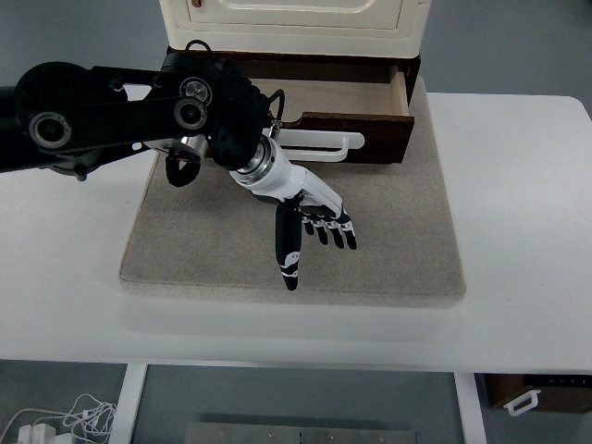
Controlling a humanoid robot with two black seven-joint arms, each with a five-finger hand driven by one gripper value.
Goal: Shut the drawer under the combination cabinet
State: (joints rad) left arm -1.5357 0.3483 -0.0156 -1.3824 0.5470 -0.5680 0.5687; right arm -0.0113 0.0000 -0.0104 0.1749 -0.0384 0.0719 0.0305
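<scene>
While a white table [518, 277] fills the foreground of the head view, its near edge running along the bottom of the picture above a tangle of white cables [55, 421] on the floor at lower left and a dark box with a white handle [532, 393] at lower right, a grey-beige mat [388, 240] lies across its middle. Over the mat's centre the robot's left hand [310, 217] hangs released, holding nothing: its black-and-white fingers [338, 231] are spread and stretched out toward the near right, and the thumb [288, 250] points down toward the mat's near edge. The white wrist joins the black left arm [111, 116], which comes in from the left edge and crosses the mat's far left corner. Just beyond the hand, at the mat's far edge, the dark-brown drawer [370, 116] stands pulled out from under the cream combination cabinet [296, 23], its pale inside bottom open to view. The drawer's white handle [324, 141] runs along its front panel, its left end hidden behind the arm. The hand is near that front but apart from it, touching neither panel nor handle. The cabinet's cream front, with its panelled door, rises out of the top of the picture.
</scene>
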